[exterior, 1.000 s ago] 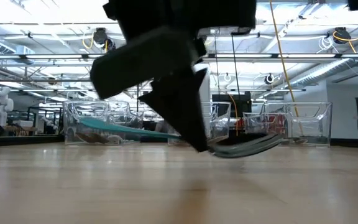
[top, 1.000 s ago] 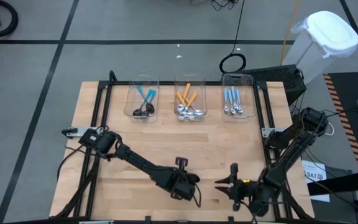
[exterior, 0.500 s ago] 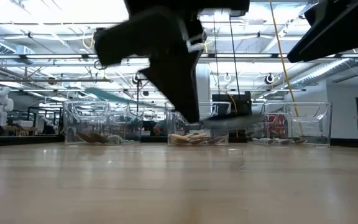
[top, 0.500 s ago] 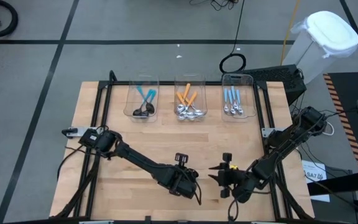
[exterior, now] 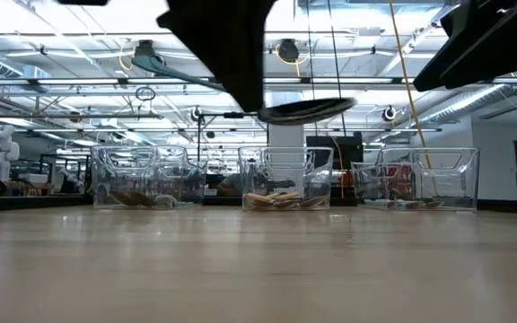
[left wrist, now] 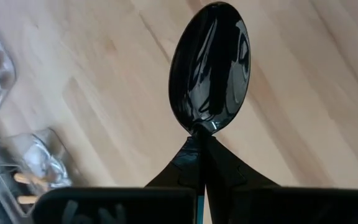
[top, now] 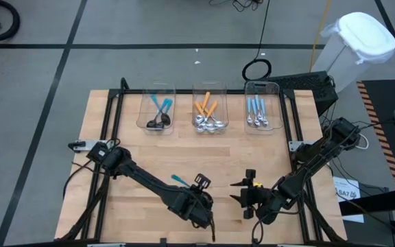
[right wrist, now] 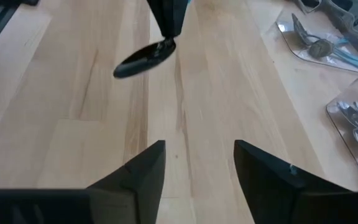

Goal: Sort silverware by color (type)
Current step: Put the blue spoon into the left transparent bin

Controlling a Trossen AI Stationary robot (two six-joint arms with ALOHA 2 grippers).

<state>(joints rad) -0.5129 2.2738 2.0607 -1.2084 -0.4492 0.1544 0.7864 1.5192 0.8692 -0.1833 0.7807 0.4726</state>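
Note:
My left gripper (left wrist: 199, 148) is shut on a spoon with a teal handle (exterior: 164, 67) and a black bowl (left wrist: 210, 68), high above the near middle of the table. In the high view only the teal handle end (top: 177, 180) shows beside that gripper (top: 199, 203). My right gripper (right wrist: 197, 163) stands open just to its right (top: 241, 193), facing the spoon's bowl (right wrist: 143, 57), with nothing between its fingers. More spoons lie in three clear bins at the far edge: teal (top: 158, 110), orange (top: 210, 111), light blue (top: 259, 111). My left gripper pinches the spoon's neck (left wrist: 199, 132), where handle meets bowl, between its two fingers. The fingers come from above, slanting down, and lie across the spoon. The spoon is lifted clear of the table, nearly level, with the handle end a little higher than the bowl (exterior: 308, 109).
The three bins stand in a row along the far edge (exterior: 281, 184). Bare wooden tabletop (top: 204, 154) lies between the bins and both grippers. A black frame (top: 115, 103) borders the table's left and right sides.
My left gripper has risen from just above the table and rolled, carrying the spoon up well clear of the wood; the teal handle now shows past the gripper toward the far left. My right gripper has moved a little toward the table's left, closer to the spoon.

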